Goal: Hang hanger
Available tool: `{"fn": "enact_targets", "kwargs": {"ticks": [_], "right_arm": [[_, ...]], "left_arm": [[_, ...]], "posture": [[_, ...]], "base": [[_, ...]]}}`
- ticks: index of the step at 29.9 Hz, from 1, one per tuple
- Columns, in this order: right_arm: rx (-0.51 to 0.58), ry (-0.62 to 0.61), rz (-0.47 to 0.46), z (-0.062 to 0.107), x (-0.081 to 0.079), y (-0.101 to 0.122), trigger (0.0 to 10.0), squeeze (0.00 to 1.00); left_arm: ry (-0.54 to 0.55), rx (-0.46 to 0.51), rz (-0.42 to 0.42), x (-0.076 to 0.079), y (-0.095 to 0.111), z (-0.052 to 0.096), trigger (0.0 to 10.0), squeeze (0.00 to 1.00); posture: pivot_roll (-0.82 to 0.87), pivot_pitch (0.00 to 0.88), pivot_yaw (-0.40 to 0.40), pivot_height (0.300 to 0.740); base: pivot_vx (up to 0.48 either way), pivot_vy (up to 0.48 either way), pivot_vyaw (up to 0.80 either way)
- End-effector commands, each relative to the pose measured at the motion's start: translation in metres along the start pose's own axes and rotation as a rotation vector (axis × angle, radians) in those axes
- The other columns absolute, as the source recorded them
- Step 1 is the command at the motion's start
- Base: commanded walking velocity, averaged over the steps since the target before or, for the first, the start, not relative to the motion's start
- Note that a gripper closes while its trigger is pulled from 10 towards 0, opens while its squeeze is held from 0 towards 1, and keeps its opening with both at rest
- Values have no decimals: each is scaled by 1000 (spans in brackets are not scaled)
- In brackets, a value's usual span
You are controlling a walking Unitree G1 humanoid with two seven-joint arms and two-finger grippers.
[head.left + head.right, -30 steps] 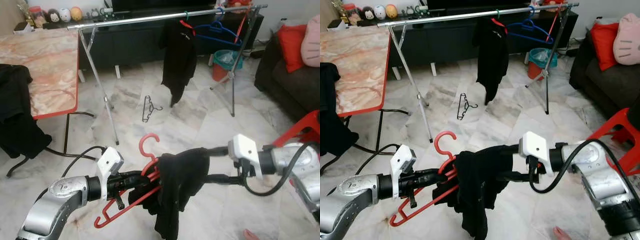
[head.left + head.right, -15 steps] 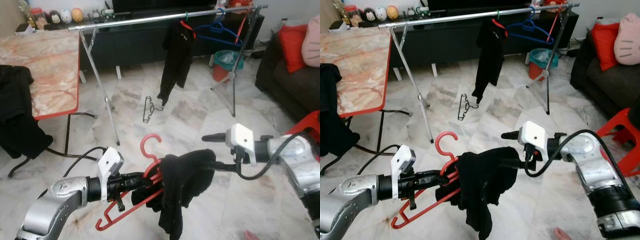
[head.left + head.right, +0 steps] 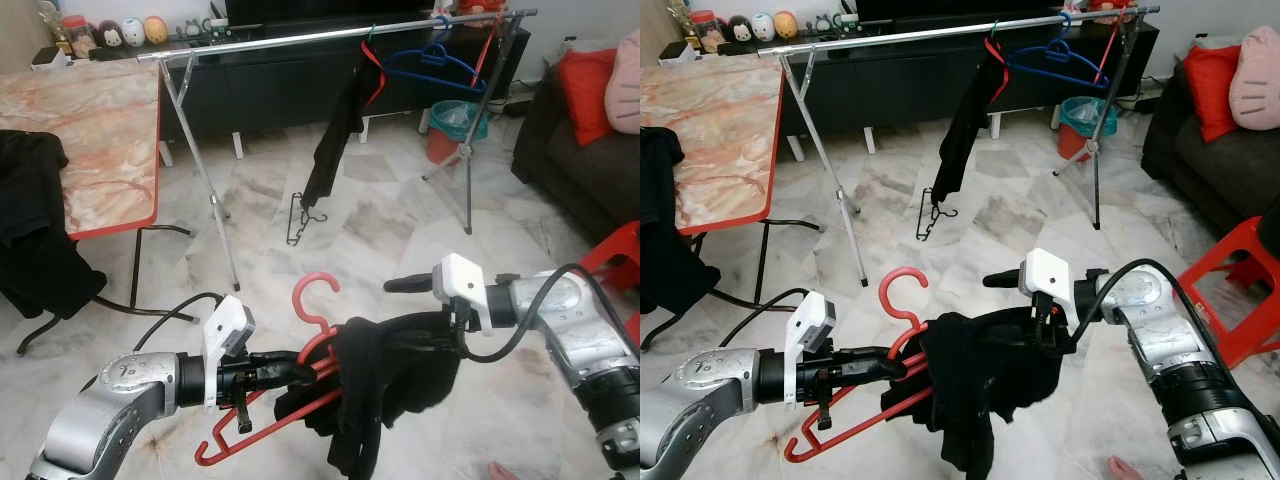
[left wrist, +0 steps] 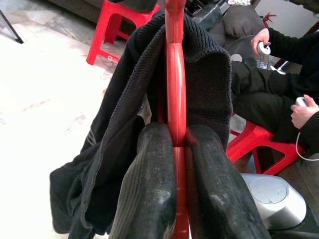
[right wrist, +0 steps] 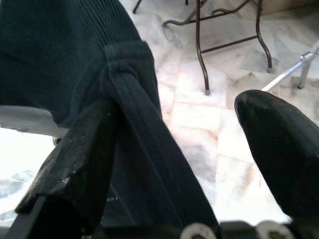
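A red hanger [image 4: 175,99] with a black garment [image 3: 385,365] draped over it is held low in front of me. My left gripper [image 3: 290,366] is shut on the hanger's arm, its fingers [image 4: 149,164] pinching the red bar. My right gripper [image 3: 400,312] is open at the garment's right side. One of its fingers [image 5: 84,149] is pushed under the cloth's hem and the other [image 5: 279,139] sticks out free above it. The silver clothes rail [image 3: 300,38] stands further ahead across the room.
On the rail hang a black garment [image 3: 335,130] and a blue hanger [image 3: 430,62]. A black hanger [image 3: 298,217] lies on the marble floor. A marble table [image 3: 90,130] stands left, a sofa [image 3: 580,150] and red stool [image 3: 620,255] right. A seated person [image 4: 279,74] is nearer to me than that stool.
My right gripper has moved left and down into the garment, which now bunches more over the hanger. The black garment on the rail has swung edge-on.
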State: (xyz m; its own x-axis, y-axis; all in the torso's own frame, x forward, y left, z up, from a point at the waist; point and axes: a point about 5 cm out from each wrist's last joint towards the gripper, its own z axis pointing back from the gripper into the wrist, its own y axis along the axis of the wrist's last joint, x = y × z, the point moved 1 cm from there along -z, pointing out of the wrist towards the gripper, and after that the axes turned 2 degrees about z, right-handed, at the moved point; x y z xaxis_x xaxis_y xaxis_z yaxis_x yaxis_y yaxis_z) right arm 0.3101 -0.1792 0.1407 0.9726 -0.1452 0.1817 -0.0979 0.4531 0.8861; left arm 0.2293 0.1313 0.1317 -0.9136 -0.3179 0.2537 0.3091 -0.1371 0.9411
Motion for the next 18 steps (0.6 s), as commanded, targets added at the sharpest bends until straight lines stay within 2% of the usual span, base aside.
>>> {"fn": "enact_targets", "kwargs": {"ticks": [1,2,3,4,5,11,18], "right_arm": [[30,4,-4,1,3,4,10000,0],[45,6,-16,0,3,4,10000,0],[72,6,-36,-1,4,5,9373,0],[80,5,-41,-1,4,5,9373,0],[100,31,-65,-2,2,5,0,0],[98,97,-93,-7,-7,-1,0,0],[101,100,-113,-5,-6,-3,0,0]], "left_arm": [[-51,35,-44,7,13,-1,10000,0],[-51,35,-43,7,13,-1,10000,0],[-53,30,-44,7,12,-1,10000,0],[-53,27,-46,6,12,-1,10000,0],[-52,27,-44,6,12,-1,10000,0],[-80,42,-41,10,15,-2,10000,0],[-91,36,-47,11,15,-1,10000,0]], "posture": [[19,77,-2,740],[19,77,-2,740],[22,81,-4,740],[22,81,-4,740],[22,81,-4,740],[26,85,-2,740],[25,82,-3,740]], "base": [[0,0,0],[0,0,0],[0,0,0],[0,0,0],[0,0,0],[0,0,0],[0,0,0]]}}
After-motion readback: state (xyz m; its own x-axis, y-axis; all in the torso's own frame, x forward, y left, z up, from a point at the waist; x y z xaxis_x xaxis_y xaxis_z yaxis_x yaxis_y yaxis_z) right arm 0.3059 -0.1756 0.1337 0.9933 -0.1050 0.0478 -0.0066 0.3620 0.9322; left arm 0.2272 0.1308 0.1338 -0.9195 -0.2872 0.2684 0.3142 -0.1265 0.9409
